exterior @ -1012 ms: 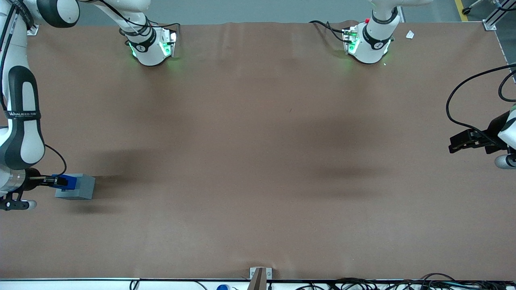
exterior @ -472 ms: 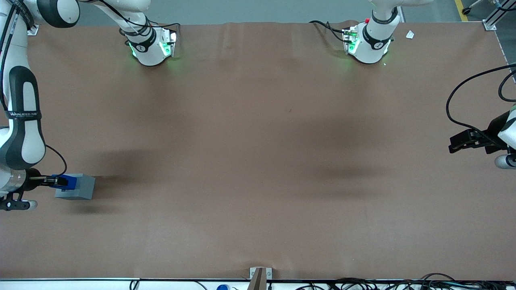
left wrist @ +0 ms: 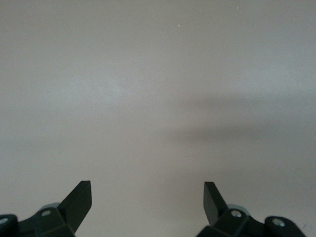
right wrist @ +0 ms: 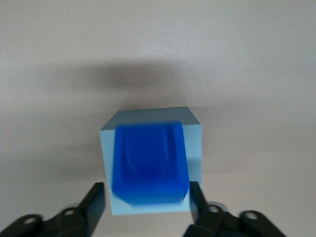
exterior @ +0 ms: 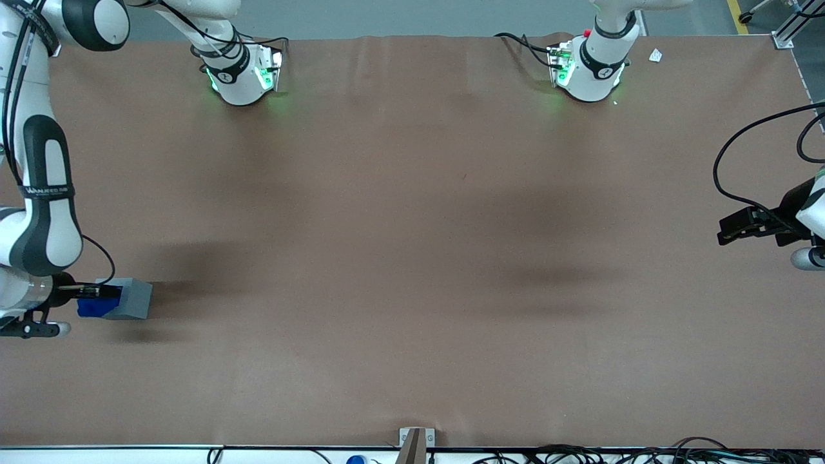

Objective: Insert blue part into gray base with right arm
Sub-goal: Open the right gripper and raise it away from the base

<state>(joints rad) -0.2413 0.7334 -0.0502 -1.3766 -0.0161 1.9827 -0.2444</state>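
The gray base [exterior: 133, 298] stands on the brown table at the working arm's end. The blue part [exterior: 97, 309] sits on top of the base, a little nearer the front camera than the fingers. The right arm's gripper [exterior: 97, 291] points almost straight down over the base. In the right wrist view the blue part [right wrist: 149, 163] is blurred and covers most of the gray base [right wrist: 148, 117]. The gripper [right wrist: 147, 187] is open there, with a black finger [right wrist: 96, 197] standing off each side of the blue part and a gap between them.
Two white arm bases with green lights [exterior: 242, 74] [exterior: 586, 67] stand along the table edge farthest from the front camera. A small bracket [exterior: 416, 438] sits at the nearest edge. The brown tabletop [exterior: 412, 258] stretches toward the parked arm.
The fingers have opened and let go of the blue part. It has shifted from between them to a spot slightly nearer the front camera, on top of the base. The forearm moved a little.
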